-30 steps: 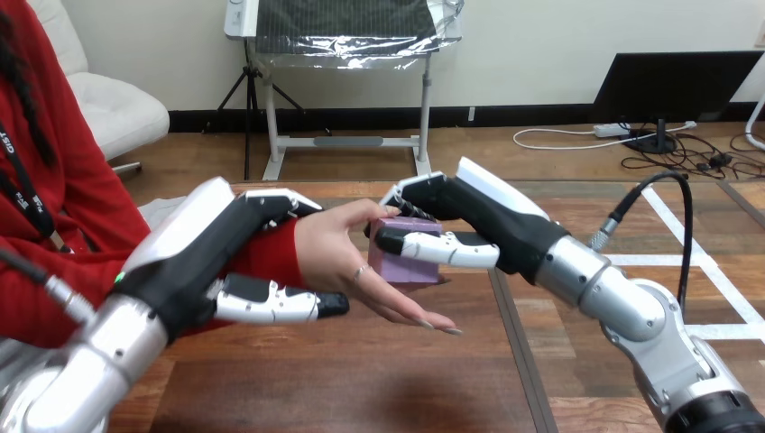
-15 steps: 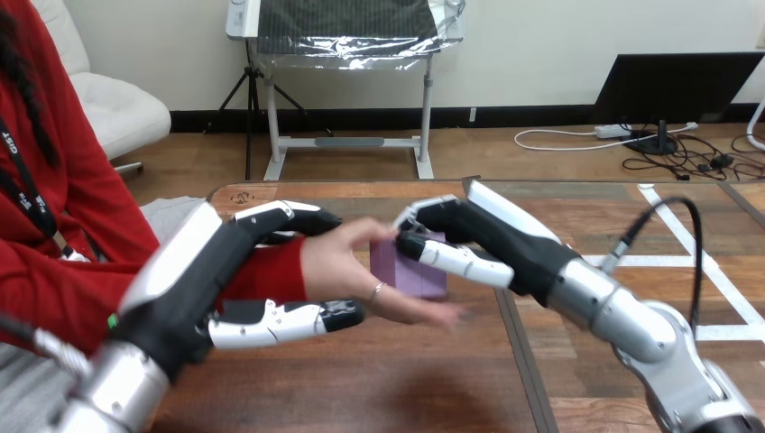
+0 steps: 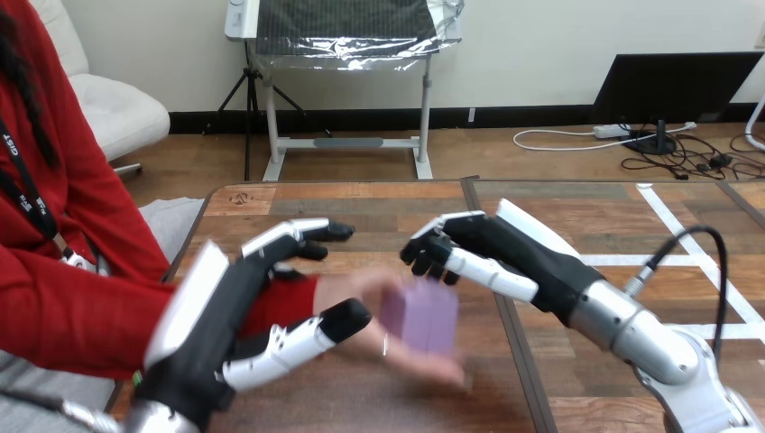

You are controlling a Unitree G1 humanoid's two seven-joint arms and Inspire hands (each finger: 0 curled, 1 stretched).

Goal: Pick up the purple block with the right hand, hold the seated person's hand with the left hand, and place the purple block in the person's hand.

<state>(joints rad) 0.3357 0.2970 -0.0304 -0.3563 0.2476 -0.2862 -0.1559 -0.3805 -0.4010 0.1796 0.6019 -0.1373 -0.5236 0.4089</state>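
I read purple block (image 3: 419,316) lying in person's hand (image 3: 361,290), lower centre of frame. Right hand (image 3: 492,257) sits upper right of block, clear of it, fingers slack and empty. Left hand (image 3: 221,311) straddles person's wrist (image 3: 300,294), fingers loose, no clasp seen. I judge placement done, with only retreat of both hands left.

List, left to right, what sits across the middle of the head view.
left hand → person's hand → purple block → right hand
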